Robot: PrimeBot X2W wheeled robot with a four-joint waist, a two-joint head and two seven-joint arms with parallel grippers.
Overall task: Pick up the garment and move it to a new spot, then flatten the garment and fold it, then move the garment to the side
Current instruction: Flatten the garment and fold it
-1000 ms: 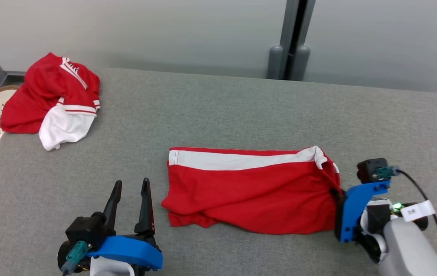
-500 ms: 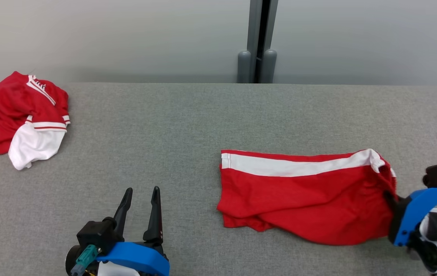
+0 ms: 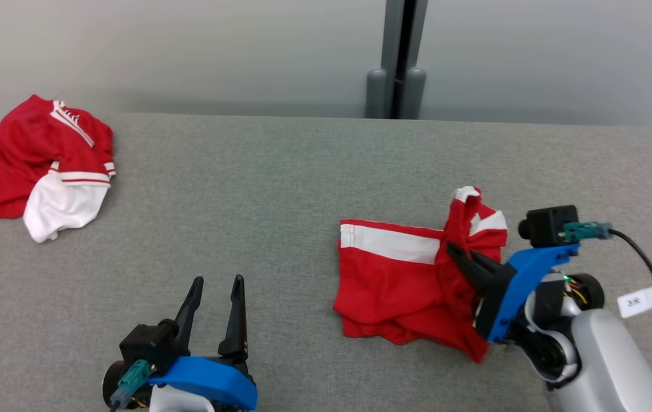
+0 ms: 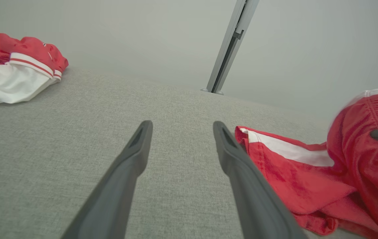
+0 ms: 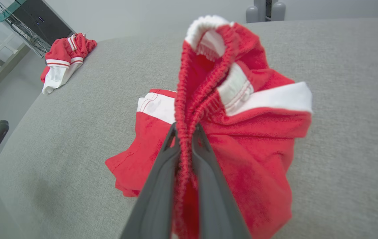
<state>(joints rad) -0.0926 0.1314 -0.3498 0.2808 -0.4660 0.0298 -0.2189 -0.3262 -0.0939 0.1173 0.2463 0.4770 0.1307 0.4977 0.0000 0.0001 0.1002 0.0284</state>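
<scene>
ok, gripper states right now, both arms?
Left gripper: open, holding nothing.
Right gripper: shut on the red shorts.

Grey fabric-covered table [image 3: 280, 171] before a pale grey wall [image 3: 188, 51], a grey upright post [image 3: 392, 51] behind its far edge.
</scene>
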